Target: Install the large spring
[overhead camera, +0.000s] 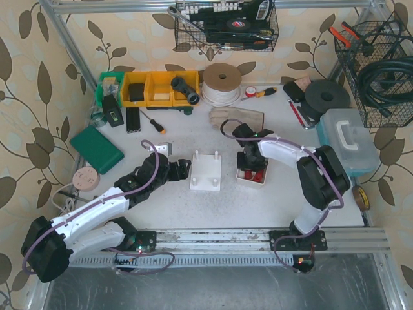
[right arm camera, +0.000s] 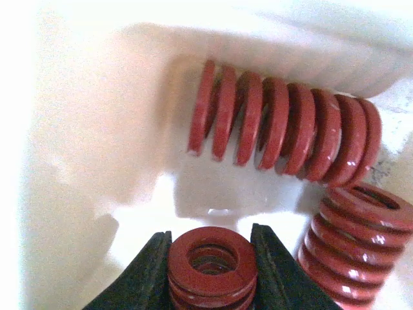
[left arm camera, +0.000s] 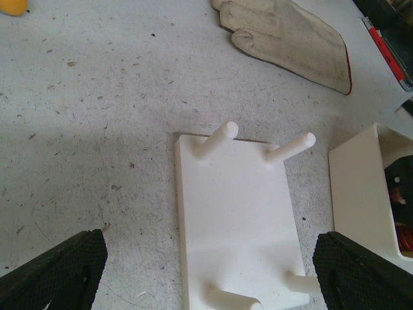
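spring [right arm camera: 211, 258] in bin [left arm camera: 358, 194], right of peg plate [overhead camera: 205, 171]

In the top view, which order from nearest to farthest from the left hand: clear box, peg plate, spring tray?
1. peg plate, just right of the left hand
2. spring tray, further right
3. clear box, far right

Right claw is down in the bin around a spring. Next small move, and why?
Probably a short straight lift. The right claw has fingers on both sides of the upright spring, so the grip looks made. Two more springs and the bin wall crowd it, so going sideways could snag. The peg plate stands bare.
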Controlling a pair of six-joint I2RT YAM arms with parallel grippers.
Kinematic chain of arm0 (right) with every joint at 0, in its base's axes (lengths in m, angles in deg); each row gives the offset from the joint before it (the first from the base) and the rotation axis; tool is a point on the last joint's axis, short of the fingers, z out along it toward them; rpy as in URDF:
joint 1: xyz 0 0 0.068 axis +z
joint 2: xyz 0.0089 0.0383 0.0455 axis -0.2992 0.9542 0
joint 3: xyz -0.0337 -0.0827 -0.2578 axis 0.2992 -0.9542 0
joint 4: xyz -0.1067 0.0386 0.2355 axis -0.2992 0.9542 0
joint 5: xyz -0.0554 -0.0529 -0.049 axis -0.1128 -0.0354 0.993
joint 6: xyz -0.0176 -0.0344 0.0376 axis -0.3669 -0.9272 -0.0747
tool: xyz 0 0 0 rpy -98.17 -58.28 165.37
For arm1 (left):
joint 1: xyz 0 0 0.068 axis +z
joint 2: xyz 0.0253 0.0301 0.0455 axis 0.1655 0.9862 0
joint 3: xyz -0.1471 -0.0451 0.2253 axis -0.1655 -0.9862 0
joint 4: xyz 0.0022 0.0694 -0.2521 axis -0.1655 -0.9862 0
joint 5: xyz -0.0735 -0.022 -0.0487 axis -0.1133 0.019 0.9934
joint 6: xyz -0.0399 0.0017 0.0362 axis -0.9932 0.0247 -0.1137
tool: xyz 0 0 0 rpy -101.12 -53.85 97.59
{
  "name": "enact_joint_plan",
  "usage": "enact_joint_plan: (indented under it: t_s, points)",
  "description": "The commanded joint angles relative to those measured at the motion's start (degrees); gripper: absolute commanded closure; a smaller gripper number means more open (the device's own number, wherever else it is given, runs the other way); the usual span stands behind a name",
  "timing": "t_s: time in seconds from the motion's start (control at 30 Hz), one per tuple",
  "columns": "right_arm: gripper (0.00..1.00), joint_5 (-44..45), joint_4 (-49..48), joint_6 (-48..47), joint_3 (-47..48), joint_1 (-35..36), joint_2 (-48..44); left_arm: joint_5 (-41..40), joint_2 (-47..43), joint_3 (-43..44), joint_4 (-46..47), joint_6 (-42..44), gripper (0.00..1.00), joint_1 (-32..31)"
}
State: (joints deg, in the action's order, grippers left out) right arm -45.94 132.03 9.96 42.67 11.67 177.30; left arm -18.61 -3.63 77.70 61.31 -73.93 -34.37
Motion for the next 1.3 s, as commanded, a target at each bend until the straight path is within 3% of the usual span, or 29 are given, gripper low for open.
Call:
enact_joint_plan:
  t_s: [0.0, 0.33, 0.5, 0.57, 0.63, 0.8, 1.03, 1.27]
  points:
    - [1.0, 2.3, 1.7, -1.3, 2.4, 1.3, -6.6, -1.3, -1.0, 1.5, 0.7, -0.5, 0.1, -0.3]
    - [1.0, 2.0, -4.5, -4.9, -2.3, 1.9, -18.8, -0.7, -0.7, 1.6, 0.8, -0.6, 0.1, -0.2]
    - [1.0, 0.7, -11.9, -4.5, -7.8, 1.8, -24.1, 11.5, 1.1, 2.5, 5.4, -1.2, 0.1, -0.2]
    - [1.0, 0.6, -13.5, -2.9, -9.2, 1.5, -25.6, 17.1, 3.3, 0.9, 11.6, -6.1, 0.11, -0.2]
    - [1.0, -0.3, -14.7, -0.2, -10.2, 0.8, -27.0, 20.8, 6.0, -2.0, 25.0, -14.4, 0.13, -0.5]
    - [1.0, -4.5, -16.3, 8.6, -10.6, -2.6, -32.3, 22.5, 12.4, -2.2, 41.7, -22.8, 0.16, -2.8]
    - [1.0, -9.0, -20.1, 23.4, -12.5, -8.4, -43.6, 21.4, 19.2, 3.5, 56.0, -28.7, 0.17, -7.4]
    - [1.0, -10.2, -24.8, 33.9, -13.9, -9.4, -48.8, 23.4, 24.9, 14.9, 59.1, -29.7, 0.18, -10.9]
